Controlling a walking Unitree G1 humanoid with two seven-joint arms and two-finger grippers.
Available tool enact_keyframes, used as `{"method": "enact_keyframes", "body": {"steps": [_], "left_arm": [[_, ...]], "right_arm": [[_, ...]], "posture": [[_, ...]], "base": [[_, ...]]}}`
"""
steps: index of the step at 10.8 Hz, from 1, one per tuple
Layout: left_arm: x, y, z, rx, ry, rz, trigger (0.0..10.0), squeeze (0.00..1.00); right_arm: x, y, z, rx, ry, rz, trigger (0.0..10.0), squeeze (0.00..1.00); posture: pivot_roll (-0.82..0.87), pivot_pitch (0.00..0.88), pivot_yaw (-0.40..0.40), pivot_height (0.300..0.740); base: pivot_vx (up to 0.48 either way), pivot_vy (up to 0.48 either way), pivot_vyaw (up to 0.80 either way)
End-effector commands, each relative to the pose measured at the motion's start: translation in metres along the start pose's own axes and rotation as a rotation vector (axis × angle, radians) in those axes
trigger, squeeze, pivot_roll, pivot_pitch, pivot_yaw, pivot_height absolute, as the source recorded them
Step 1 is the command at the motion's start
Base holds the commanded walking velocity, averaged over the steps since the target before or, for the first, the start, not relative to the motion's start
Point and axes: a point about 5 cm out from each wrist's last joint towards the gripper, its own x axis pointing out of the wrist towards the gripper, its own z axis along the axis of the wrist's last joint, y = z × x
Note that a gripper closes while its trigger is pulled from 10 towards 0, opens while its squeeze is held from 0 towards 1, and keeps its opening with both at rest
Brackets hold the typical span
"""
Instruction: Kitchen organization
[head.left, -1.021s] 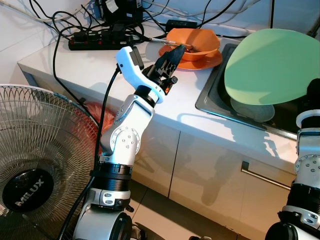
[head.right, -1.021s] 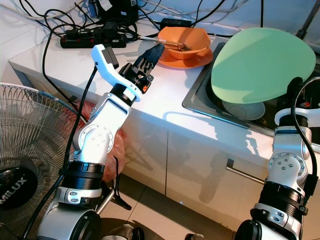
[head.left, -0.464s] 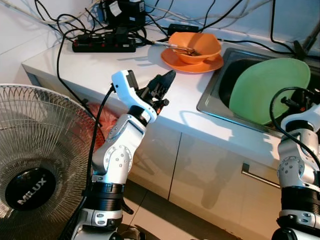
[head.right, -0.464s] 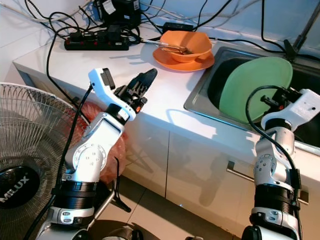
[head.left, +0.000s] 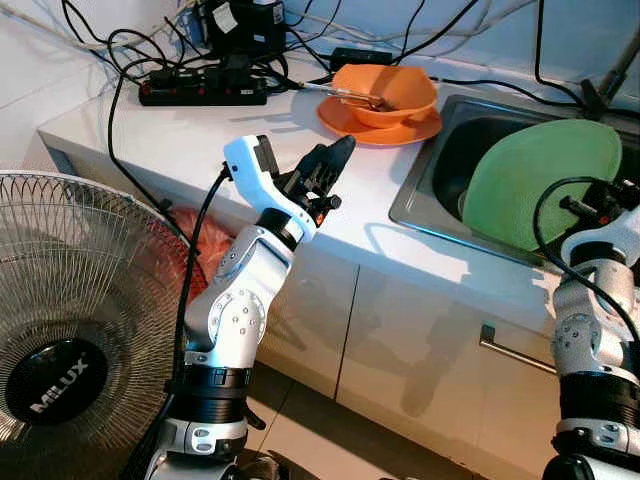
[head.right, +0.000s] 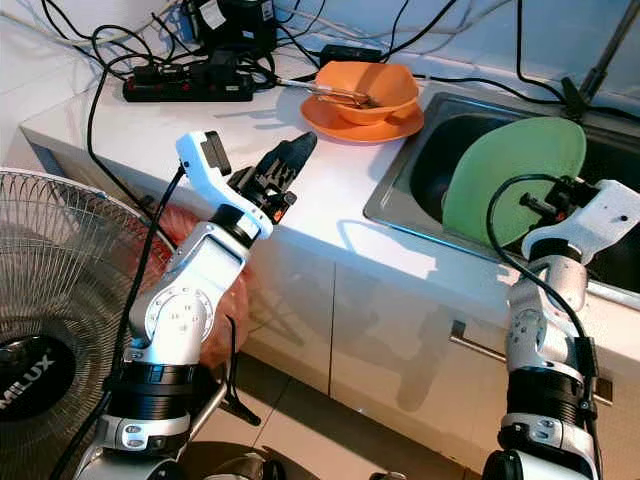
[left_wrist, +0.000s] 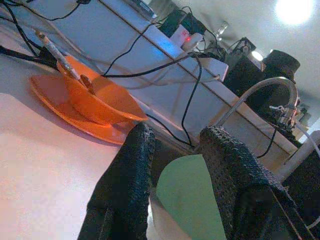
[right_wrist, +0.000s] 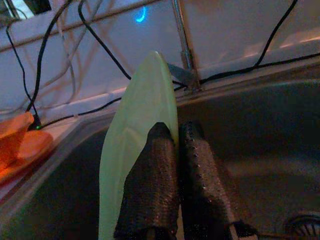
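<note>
Since one second ago our right arm has lowered the green plate (head.left: 540, 180) from high over the sink (head.left: 440, 175) down into the basin, and our left arm has drawn back from the orange bowl (head.left: 388, 92) toward the worktop (head.left: 190, 140) edge; in the last half second little has changed.

Right gripper (right_wrist: 177, 145): fingers clenched on the plate's rim, gripping it. Plate stands on edge, tilted, inside the sink, its face turned toward the worktop side. In the right wrist view its long edge runs up and away from the fingers toward the faucet stem (right_wrist: 182, 45).

Left gripper (head.left: 330, 165): fingers parted, holding nothing, hovering over the worktop front edge. Orange bowl sits on an orange plate (head.left: 378, 122) further back, ahead of these fingers and well apart; utensils rest in the bowl.

Judgement: plate is being set down in the sink. Its lower edge lies below the fingers toward the basin floor, so the coming release turns on that edge finding support. Right arm is the one engaged; left arm is nearer the bowl.
</note>
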Motion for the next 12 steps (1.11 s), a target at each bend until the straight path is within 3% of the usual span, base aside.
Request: {"method": "enact_keyframes", "body": {"steps": [1,12], "left_arm": [[-0.0004,-0.0024,0.0007,0.009,0.004,-0.006,10.0,0.00],[-0.0004,-0.0024,0.0007,0.009,0.004,-0.006,10.0,0.00]], "right_arm": [[0.0048,0.0055,0.0119,-0.004,-0.063,0.015,10.0,1.00],[0.0048,0.0055,0.0119,-0.004,-0.063,0.015,10.0,1.00]], "posture": [[0.04,0.187,0.019,0.740],[0.04,0.187,0.019,0.740]], "base": [[0.000,0.000,0.00],[0.000,0.000,0.00]]}}
